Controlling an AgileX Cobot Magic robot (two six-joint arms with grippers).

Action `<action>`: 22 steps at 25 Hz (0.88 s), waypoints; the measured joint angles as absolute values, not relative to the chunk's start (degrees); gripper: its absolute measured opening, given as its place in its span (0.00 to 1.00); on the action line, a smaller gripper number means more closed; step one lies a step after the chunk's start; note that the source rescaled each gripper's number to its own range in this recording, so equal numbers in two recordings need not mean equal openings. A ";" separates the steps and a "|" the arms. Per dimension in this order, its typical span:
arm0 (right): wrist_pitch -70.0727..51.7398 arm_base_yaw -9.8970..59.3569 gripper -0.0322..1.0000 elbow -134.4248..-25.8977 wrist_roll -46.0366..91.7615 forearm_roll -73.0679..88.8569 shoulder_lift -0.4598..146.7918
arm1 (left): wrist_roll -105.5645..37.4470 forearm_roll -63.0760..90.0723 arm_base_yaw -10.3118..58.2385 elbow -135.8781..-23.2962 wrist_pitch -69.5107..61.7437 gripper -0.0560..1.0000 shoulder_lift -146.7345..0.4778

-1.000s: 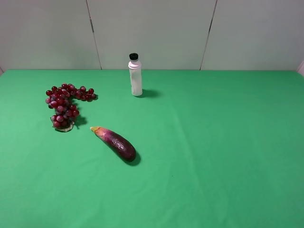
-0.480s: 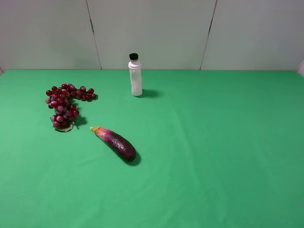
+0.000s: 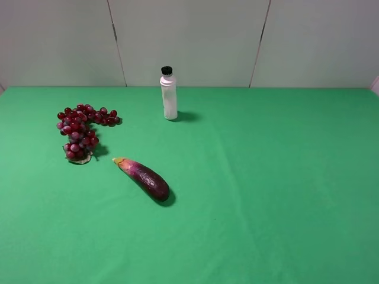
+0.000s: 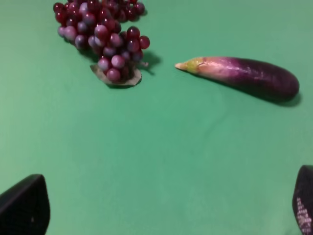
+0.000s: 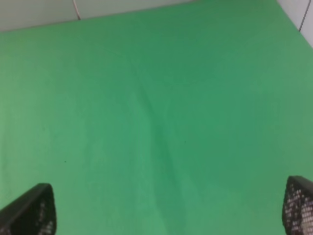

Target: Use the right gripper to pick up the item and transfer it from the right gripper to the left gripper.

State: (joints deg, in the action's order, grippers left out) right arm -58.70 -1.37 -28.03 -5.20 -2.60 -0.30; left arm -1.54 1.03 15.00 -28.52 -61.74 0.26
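Note:
The bunch of dark red grapes [image 3: 81, 130] lies on the green table at the left; it also shows in the left wrist view [image 4: 101, 34]. Neither arm shows in the exterior high view. In the left wrist view the left gripper [image 4: 161, 205] is open, its two fingertips wide apart, well short of the grapes and above bare cloth. In the right wrist view the right gripper [image 5: 168, 210] is open over bare green cloth, with no object near it.
A purple eggplant [image 3: 144, 177] lies in front of and to the right of the grapes, also in the left wrist view [image 4: 242, 76]. A white bottle with a black cap [image 3: 169, 93] stands upright at the back. A grey wall runs behind the table.

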 joint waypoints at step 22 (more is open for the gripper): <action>-58.70 -1.37 1.00 -28.03 -5.20 -2.60 -0.30 | -1.43 1.03 -1.06 -28.46 -60.95 1.00 0.43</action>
